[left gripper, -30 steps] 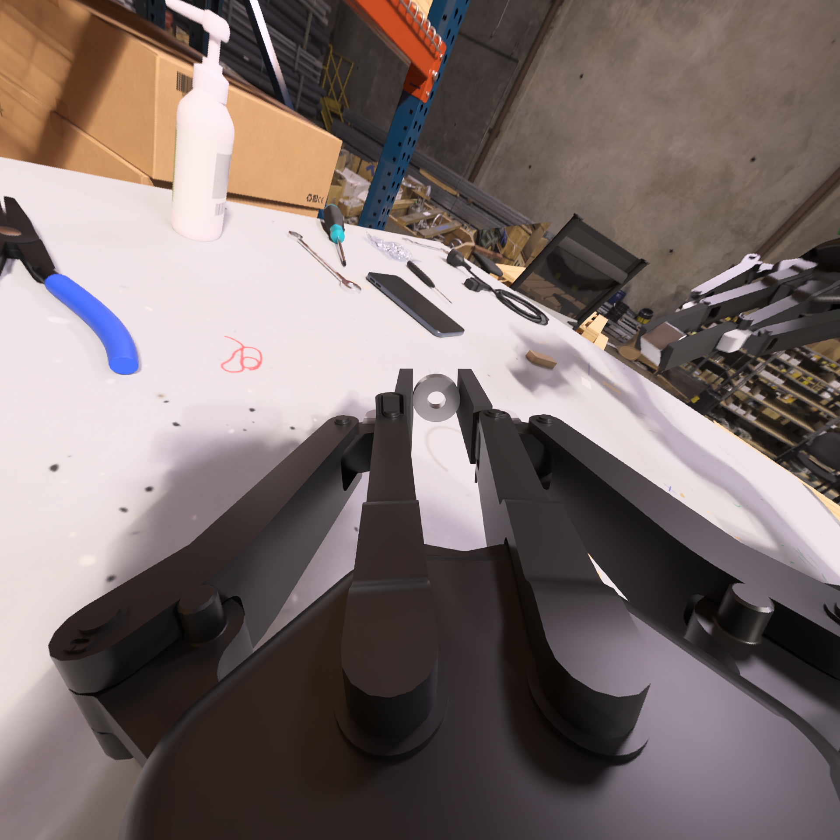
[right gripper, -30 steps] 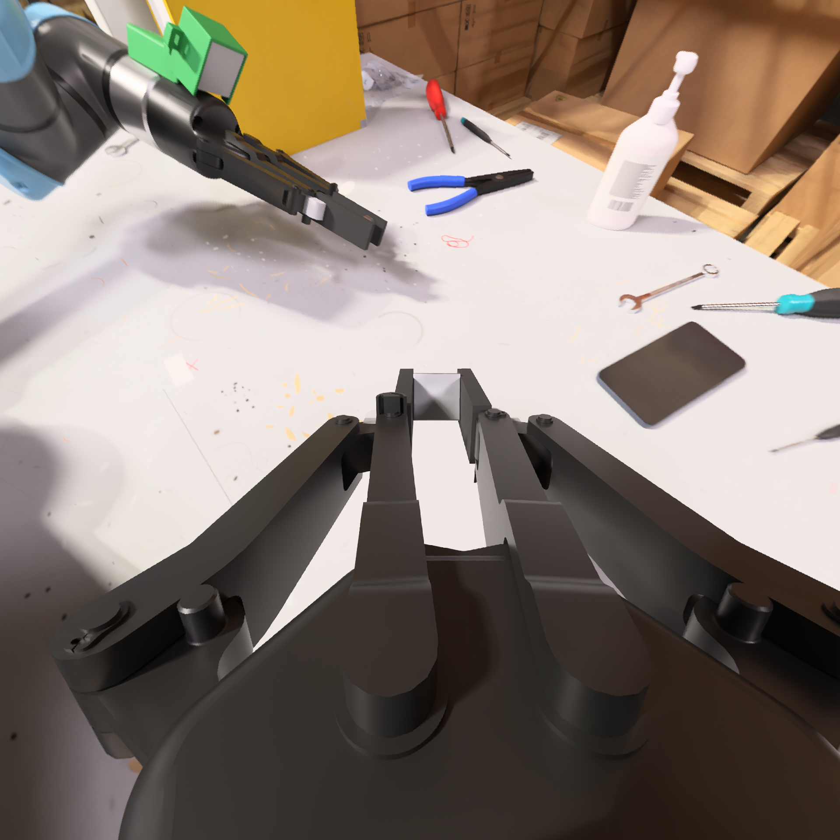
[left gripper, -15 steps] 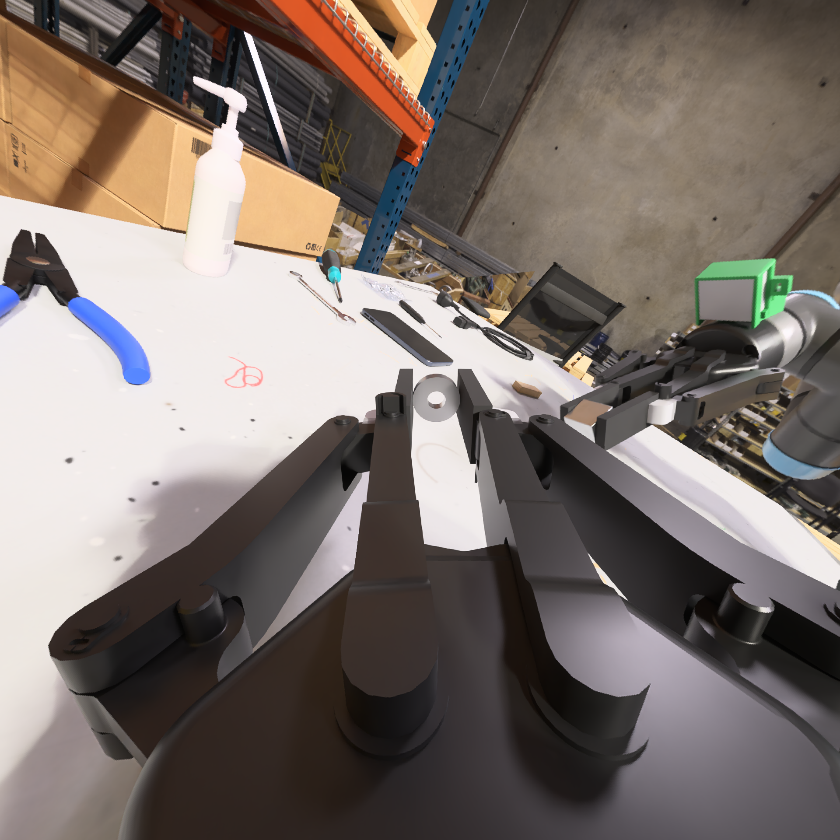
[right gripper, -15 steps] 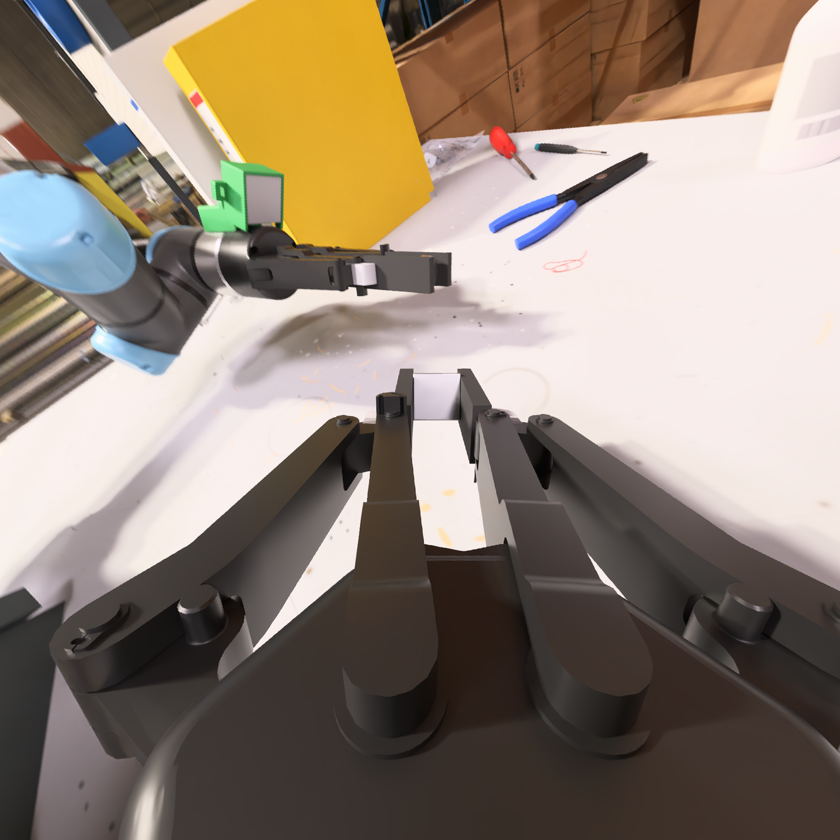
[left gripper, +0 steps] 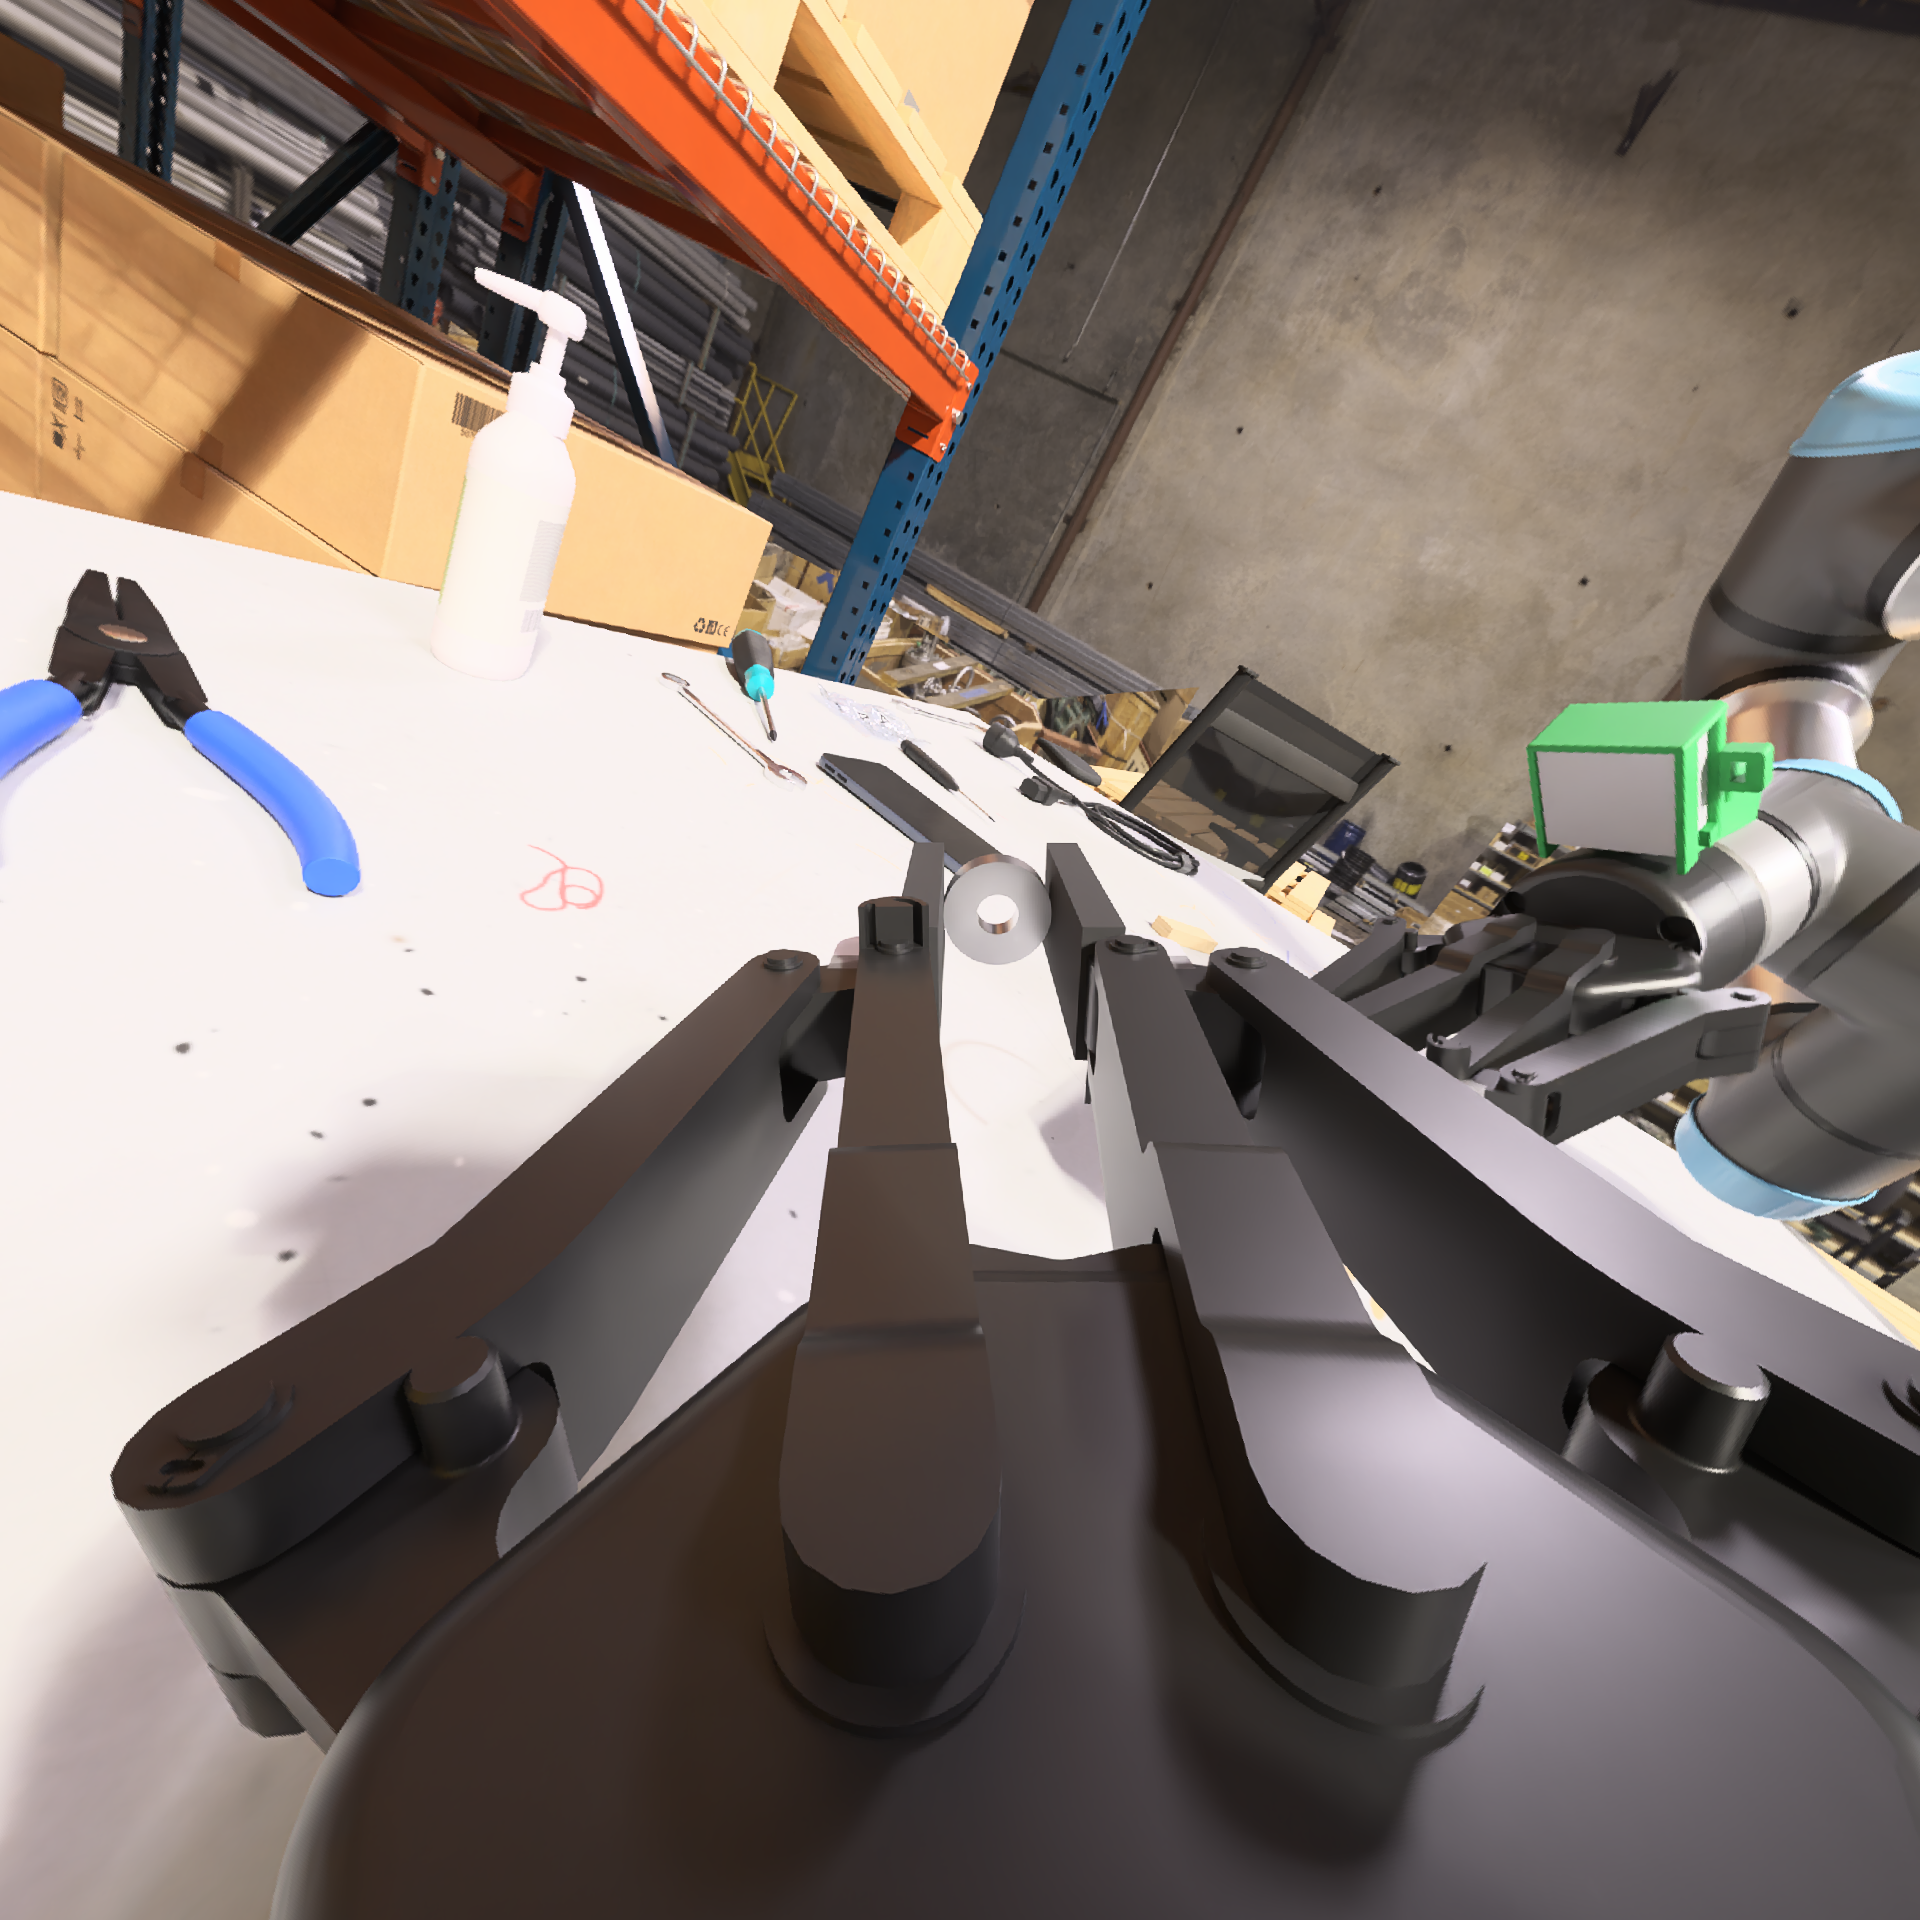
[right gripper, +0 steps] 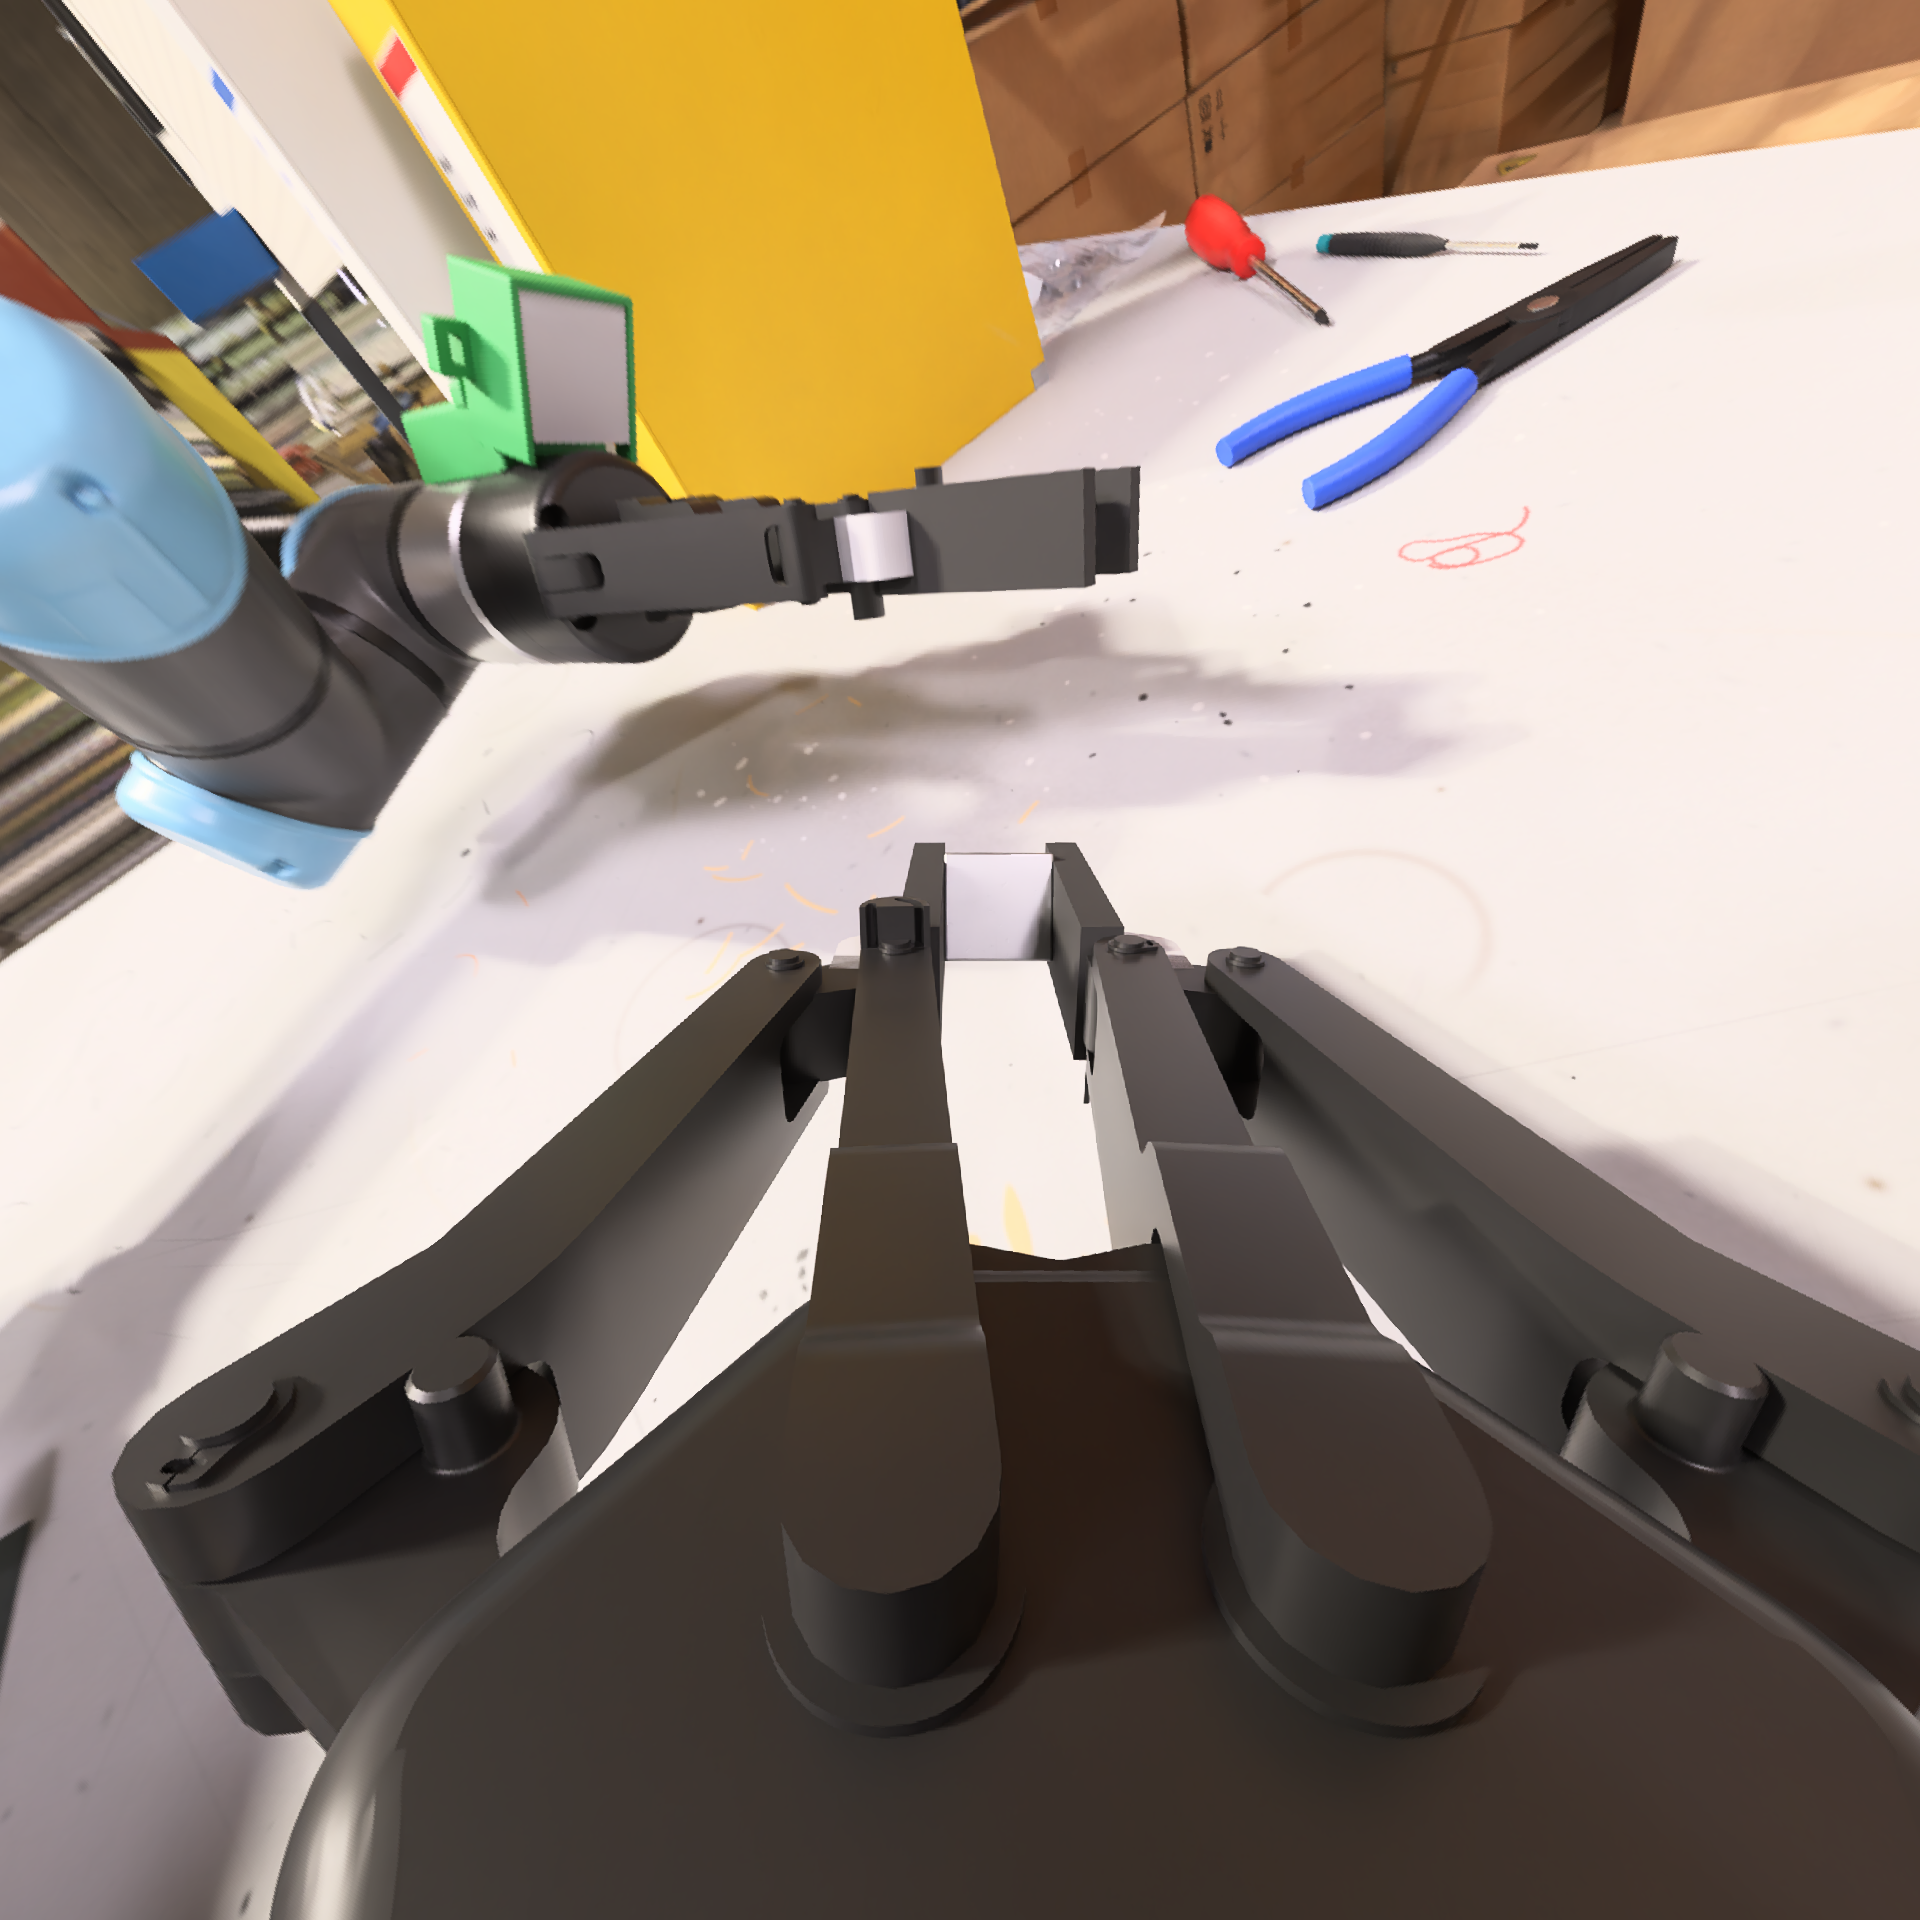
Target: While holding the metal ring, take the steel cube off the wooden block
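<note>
In the left wrist view the left gripper (left gripper: pixel 995 902) is clenched on the ring (left gripper: pixel 995 910), its two fingers pinching the rim from either side so the flat face and the hole look back toward the camera; that edge grip holds the ring clear above the white table (left gripper: pixel 436 997), which fits the task's demand that it be kept in hand while the other arm works. Far beyond it lie a phone (left gripper: pixel 883 795), a wrench (left gripper: pixel 732 727) and a small screwdriver (left gripper: pixel 756 686), with a pump bottle (left gripper: pixel 514 520) far left and blue pliers (left gripper: pixel 197 748) at the left, all well apart from the work. Just right of the fingers, farther off, a small wooden block (left gripper: pixel 1182 932) lies on the table with nothing on top of it, so I judge the cube is already off it. The other arm's gripper (left gripper: pixel 1455 997) hangs to the right, above the table's edge. In the right wrist view the right gripper (right gripper: pixel 995 902) is grasping the cube (right gripper: pixel 995 906), fingers flat against two opposite faces, a square hold that should resist slipping. It is lifted off the table (right gripper: pixel 1558 831), whose bare top shows below and beyond. To the far left the left gripper (right gripper: pixel 1039 530) is seen side-on, level above its shadow. The block is not visible in this view. What seems left is to set the cube down somewhere away from the block.
</note>
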